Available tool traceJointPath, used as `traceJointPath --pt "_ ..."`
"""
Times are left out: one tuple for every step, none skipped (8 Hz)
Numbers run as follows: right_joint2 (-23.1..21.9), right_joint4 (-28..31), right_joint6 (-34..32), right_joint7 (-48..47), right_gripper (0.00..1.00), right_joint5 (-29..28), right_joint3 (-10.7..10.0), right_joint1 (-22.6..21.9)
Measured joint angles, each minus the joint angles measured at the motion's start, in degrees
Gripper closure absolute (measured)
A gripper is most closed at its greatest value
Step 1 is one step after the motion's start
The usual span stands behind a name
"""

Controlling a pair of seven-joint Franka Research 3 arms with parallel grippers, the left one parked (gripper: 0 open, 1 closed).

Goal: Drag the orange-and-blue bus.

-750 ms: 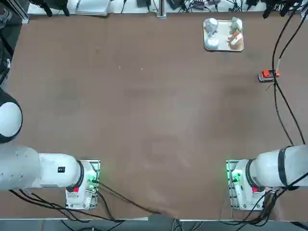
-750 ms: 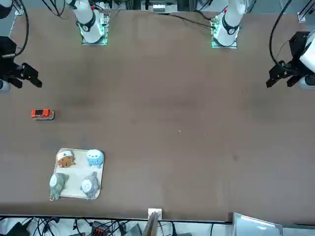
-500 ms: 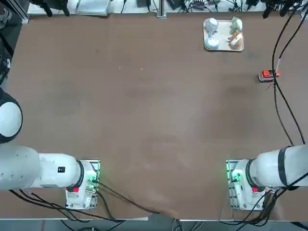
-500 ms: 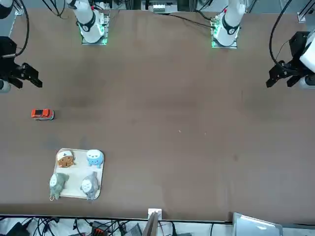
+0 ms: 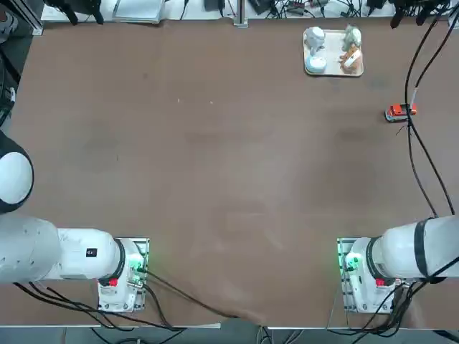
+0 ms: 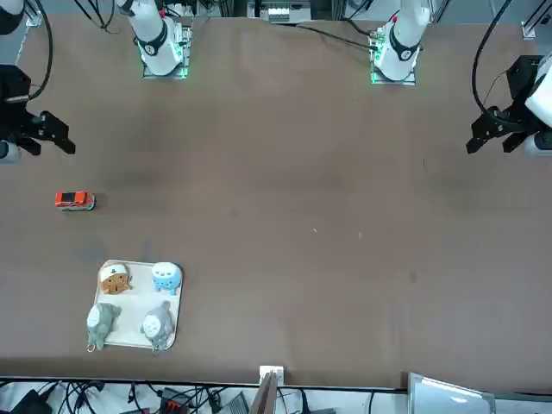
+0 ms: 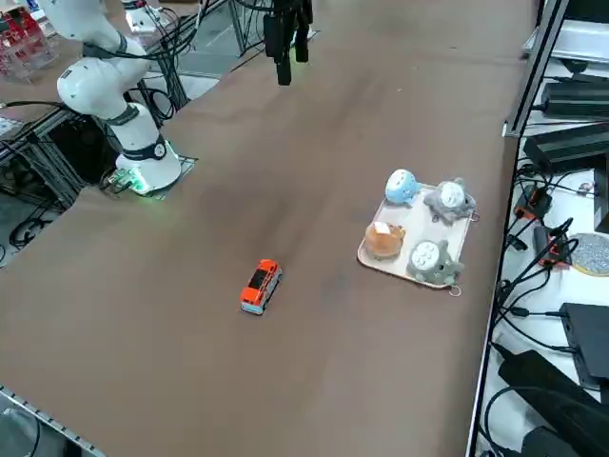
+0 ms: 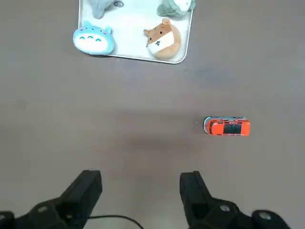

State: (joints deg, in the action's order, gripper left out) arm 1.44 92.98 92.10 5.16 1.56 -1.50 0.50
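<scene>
Currently, the right gripper (image 8: 141,174) hangs above the table (image 6: 259,207), jaws wide and nothing between them. The orange-and-blue bus (image 7: 260,287) stands on its wheels on the right of the table, near side of the tray (image 7: 364,259) and a little to its right, well apart from it; its length runs roughly left to right

Step in hand, as we judge it: the approach, no contact made. From the wrist view we should travel farther out and to the right, staying high until the fingers are over the bus. They are spread along roughly the same line as its length, so for a hold on its long sides we would turn the wrist about a quarter turn first (bumper to bumper looks the poorer grip)

Then descend straight, one finger beside each flank, tips low but just off the tabletop, and close gently: the body is tiny and could tip or squirt out if pinched off-centre. Drag slowly and level, wheels kept down, no lift. A pull along its length should roll easily; sideways, we expect scrubbing and some yaw. Keep the path away from the tray and its plush figures (image 8: 163,40). Destination not given, so we favour a short, straight drag
</scene>
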Motion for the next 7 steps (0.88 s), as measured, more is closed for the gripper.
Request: traceJointPath --pt "0.1 0.0 -0.1 0.0 0.0 0.0 0.0 0.0" --pt "0.2 0.0 -0.3 0.0 0.0 0.0 0.0 0.0" --pt "0.2 0.0 -0.7 0.0 0.0 0.0 0.0 0.0" --pt "0.2 0.0 -1.4 0.0 0.0 0.0 0.0 0.0" --pt "0.2 0.0 -2.2 0.0 0.0 0.0 0.0 0.1" --pt "0.2 0.0 -2.8 -0.1 0.0 0.4 0.0 0.1" --pt "0.2 0.0 -3.3 -0.1 0.0 1.6 -0.2 0.2"
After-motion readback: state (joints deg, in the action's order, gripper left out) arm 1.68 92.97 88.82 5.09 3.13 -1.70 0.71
